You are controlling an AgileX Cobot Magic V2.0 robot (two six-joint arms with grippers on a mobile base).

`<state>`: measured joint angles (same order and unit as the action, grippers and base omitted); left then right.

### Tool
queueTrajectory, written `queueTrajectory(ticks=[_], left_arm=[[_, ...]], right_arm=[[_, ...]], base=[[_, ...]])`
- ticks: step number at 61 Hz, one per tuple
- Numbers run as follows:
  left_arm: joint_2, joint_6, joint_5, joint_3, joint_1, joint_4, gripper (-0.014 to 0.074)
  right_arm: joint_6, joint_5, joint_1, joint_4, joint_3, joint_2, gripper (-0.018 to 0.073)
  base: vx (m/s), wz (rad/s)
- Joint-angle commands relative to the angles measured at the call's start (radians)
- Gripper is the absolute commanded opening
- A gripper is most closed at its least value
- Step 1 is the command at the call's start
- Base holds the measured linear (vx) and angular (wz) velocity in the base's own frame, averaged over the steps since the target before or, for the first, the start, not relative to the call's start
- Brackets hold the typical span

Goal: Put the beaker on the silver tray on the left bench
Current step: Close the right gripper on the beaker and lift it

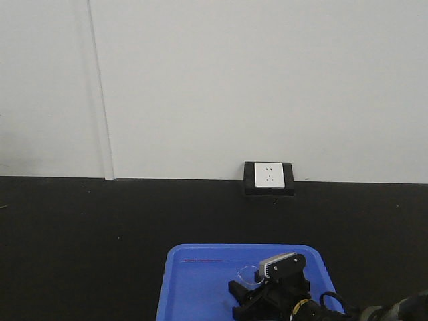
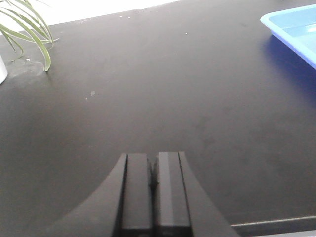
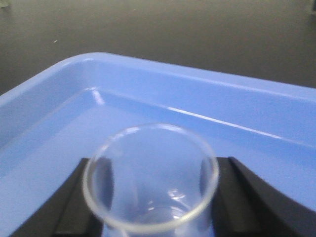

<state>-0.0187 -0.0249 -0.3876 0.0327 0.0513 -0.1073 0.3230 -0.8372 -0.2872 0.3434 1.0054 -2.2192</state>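
The beaker, small and clear, stands upright between the black fingers of my right gripper, which press on both its sides. It is inside the blue plastic tray. In the front view the beaker and the right gripper are low over the blue tray, which sits on the black bench top. My left gripper is shut and empty above bare black bench. The silver tray is out of view.
A white wall socket in a black frame sits on the back edge of the bench. A green plant's leaves hang at the far left. A corner of the blue tray shows at the upper right of the left wrist view.
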Motion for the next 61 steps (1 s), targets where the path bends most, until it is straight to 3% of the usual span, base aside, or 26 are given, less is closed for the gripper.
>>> queueTrajectory(ticks=[1, 9, 21, 30, 40, 61], left_arm=[[-0.007, 0.002, 0.078, 0.02, 0.007, 0.0, 0.0001], [-0.007, 0.002, 0.078, 0.02, 0.007, 0.0, 0.0001], [-0.007, 0.002, 0.078, 0.02, 0.007, 0.0, 0.0001], [-0.007, 0.002, 0.078, 0.02, 0.007, 0.0, 0.0001], [-0.007, 0.002, 0.078, 0.02, 0.007, 0.0, 0.0001], [-0.007, 0.002, 0.078, 0.02, 0.007, 0.0, 0.0001]], right_arm=[[-0.007, -0.069, 0.0, -0.053, 0.024, 0.055, 0.0235], [-0.007, -0.071, 0.001, -0.062, 0.024, 0.055, -0.0017], [-0.006, -0.017, 0.001, -0.063, -0.014, 0.155, -0.0015], [-0.007, 0.193, 0.003, -0.064, -0.072, 0.357, -0.0015], [-0.007, 0.486, 0.003, -0.063, -0.193, 0.686, -0.0014], [-0.007, 0.771, 0.003, -0.067, -0.543, 1.408, -0.0014]], base=[[0.0, 0.0], [0.0, 0.0], [0.0, 0.0], [0.0, 0.0], [0.0, 0.0], [0.0, 0.0]])
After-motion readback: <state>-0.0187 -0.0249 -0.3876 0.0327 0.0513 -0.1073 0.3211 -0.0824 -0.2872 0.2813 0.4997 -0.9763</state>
